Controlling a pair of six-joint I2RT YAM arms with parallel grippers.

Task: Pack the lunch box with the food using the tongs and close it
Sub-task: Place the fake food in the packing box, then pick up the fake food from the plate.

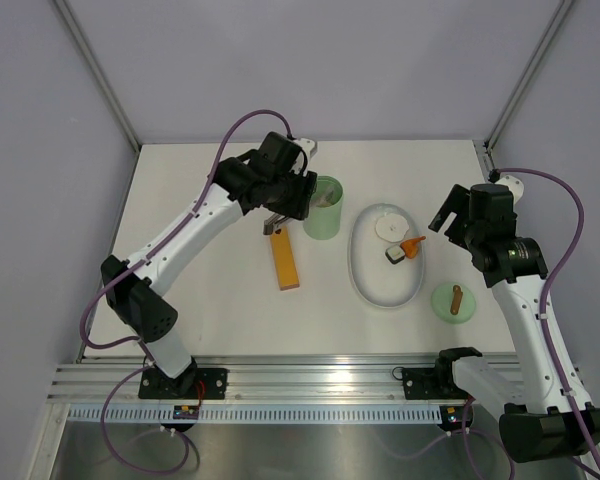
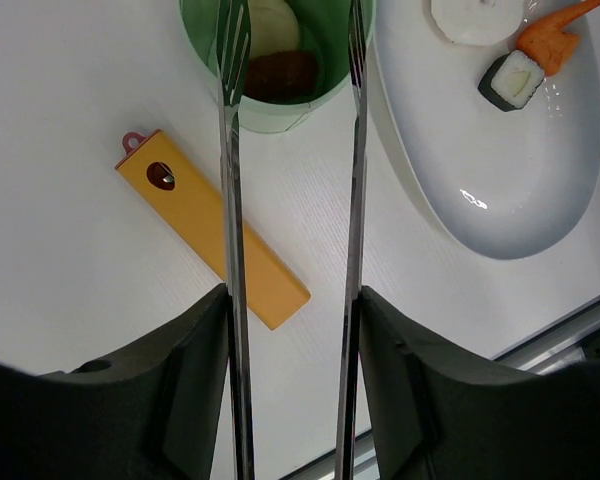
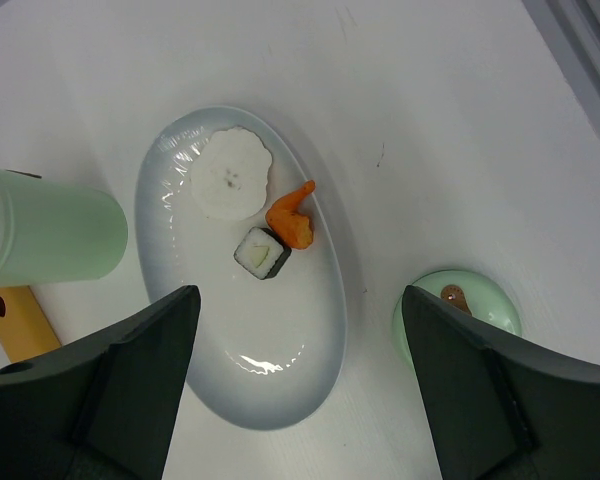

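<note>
So, desk [image 1: 210, 310]: white; it carries everything below
Left arm: reaches across to the lunch box; its left gripper [image 2: 292, 300] clasps the tongs, one slim arm of them against each finger
Right arm: hangs above the right side of the desk; the right gripper [image 3: 298, 300] stands wide apart with nothing in it
Plate [image 1: 358, 275]: white oval, long axis running near to far; it lies between the box and the lid
Lunch box [image 1: 323, 215]: mint-green cylinder, upright, uncovered, just left of the plate
Orange block [image 1: 285, 262]: flat on the desk, left of the box; no part of the job
Tongs [image 2: 230, 250]: long axis crosswise to the gripper's fingers; tips spread over the box's rim, nothing between them
Lid [image 1: 454, 302]: flat on the desk, right of the plate, nearest the right arm
Packed food: brown sausage [image 2: 280, 75] and a white piece [image 2: 272, 22] sit inside the box
Unpacked food: white round piece [image 1: 388, 226], orange piece [image 1: 412, 243] and dark-and-white cube [image 1: 394, 256], all at the plate's far end
Deciding relation: the unpacked pieces lie to the right of the tong tips; the right arm is nearer them, yet only the left has the tool; a rightward swing seems due
</note>
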